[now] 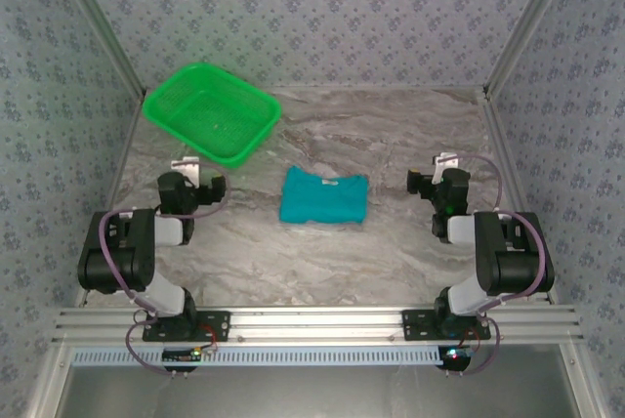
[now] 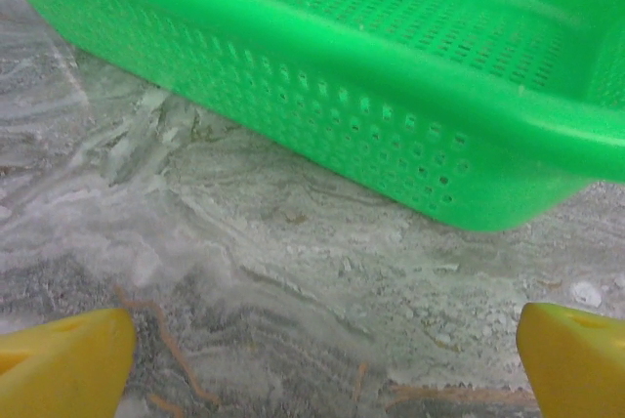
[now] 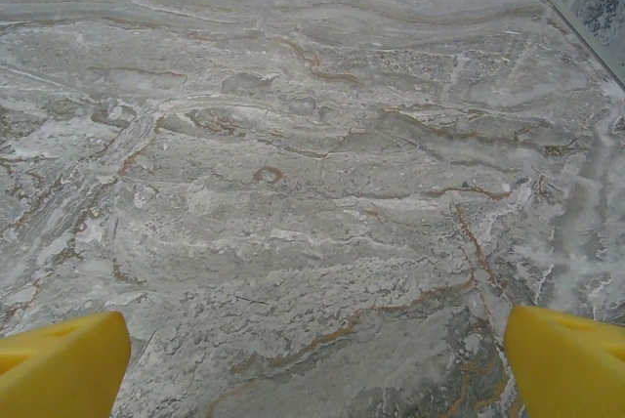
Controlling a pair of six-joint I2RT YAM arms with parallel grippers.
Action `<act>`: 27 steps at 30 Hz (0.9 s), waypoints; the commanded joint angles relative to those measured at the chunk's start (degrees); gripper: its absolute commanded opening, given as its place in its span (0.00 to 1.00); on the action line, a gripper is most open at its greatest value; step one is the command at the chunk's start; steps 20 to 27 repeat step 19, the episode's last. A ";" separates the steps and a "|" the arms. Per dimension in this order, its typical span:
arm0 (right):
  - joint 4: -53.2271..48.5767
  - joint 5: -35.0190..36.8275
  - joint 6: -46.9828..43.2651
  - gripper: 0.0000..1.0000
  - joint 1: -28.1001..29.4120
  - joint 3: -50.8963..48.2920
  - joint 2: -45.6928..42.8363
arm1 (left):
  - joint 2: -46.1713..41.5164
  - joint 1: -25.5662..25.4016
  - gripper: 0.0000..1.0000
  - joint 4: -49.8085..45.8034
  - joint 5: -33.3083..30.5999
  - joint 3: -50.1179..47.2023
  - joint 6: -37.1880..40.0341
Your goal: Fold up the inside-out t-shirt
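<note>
Top external view: teal cloth t-shirt (image 1: 324,196) folded into a compact rectangle, flat near the middle of the grey marble-patterned table (image 1: 391,135), well apart from both grippers. Bright green plastic mesh basket (image 1: 211,112) at the far left corner. Left gripper (image 1: 197,174) near the left edge, just short of the basket, yellow fingers (image 2: 63,369) spread wide, holding nothing. Right gripper (image 1: 435,172) near the right edge, likewise wide apart and empty, over bare marble.
</note>
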 commanded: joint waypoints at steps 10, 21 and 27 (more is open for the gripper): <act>0.16 -0.15 -0.31 1.00 -0.36 0.30 0.10 | -0.49 0.18 1.00 1.31 0.80 1.09 -0.73; 0.92 1.53 -0.17 1.00 0.02 -0.13 0.01 | -0.64 0.30 1.00 1.34 0.85 1.01 -0.86; 0.92 1.53 -0.17 1.00 0.02 -0.13 0.01 | -0.64 0.30 1.00 1.34 0.85 1.01 -0.86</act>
